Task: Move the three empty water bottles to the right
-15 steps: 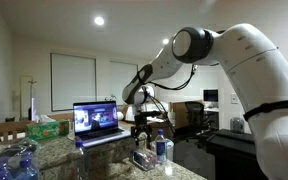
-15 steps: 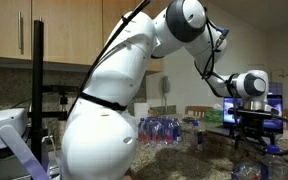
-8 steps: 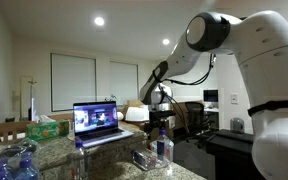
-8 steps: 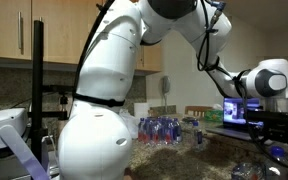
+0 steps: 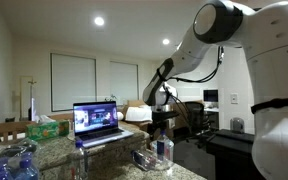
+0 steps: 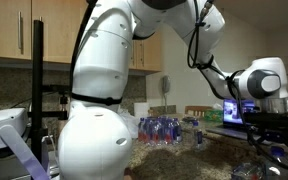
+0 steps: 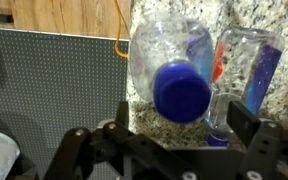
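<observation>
A clear water bottle with a blue cap (image 7: 181, 90) stands upright on the speckled counter, seen from above in the wrist view. It also shows in an exterior view (image 5: 164, 151). A second clear bottle with a bluish label (image 7: 246, 70) is right beside it. This second bottle lies on its side; I cannot make out the third bottle. My gripper (image 7: 189, 128) is open and hovers just above the capped bottle, one finger on each side. It shows in both exterior views (image 5: 162, 124) (image 6: 271, 124).
An open laptop (image 5: 97, 121) stands behind the bottles; a grey dotted surface fills the left of the wrist view. A shrink-wrapped pack of bottles stands at the counter's near end. A tissue box (image 5: 46, 128) stands further off.
The arm has swung sideways away from the laptop, bringing the gripper over the upright bottle. The bottles have not moved.
</observation>
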Available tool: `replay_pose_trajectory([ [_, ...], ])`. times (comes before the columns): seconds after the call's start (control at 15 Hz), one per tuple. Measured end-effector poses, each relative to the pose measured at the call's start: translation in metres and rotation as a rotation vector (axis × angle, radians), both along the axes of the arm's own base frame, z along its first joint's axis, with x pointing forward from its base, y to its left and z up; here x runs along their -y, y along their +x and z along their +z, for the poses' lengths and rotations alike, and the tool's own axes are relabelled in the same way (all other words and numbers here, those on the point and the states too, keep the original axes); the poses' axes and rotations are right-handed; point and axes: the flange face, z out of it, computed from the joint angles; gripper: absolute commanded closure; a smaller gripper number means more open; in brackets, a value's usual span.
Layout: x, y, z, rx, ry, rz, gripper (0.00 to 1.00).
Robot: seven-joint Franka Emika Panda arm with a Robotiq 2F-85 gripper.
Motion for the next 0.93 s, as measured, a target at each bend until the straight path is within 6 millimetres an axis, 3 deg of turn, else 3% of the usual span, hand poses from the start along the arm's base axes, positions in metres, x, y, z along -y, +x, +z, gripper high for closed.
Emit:
replay_pose_trajectory([
  [0.4,-0.007,-0.009,-0.001,-0.007,-0.003,0.185,0.0],
  [0.47,-0.017,-0.003,0.0,0.0,0.001,0.214,0.0],
  [0.6,-0.065,0.027,0.005,0.027,0.016,0.297,0.0],
  [0.8,-0.158,0.074,0.008,0.053,0.034,0.447,0.0],
  [0.93,-0.207,0.1,0.012,0.062,0.05,0.485,0.0],
])
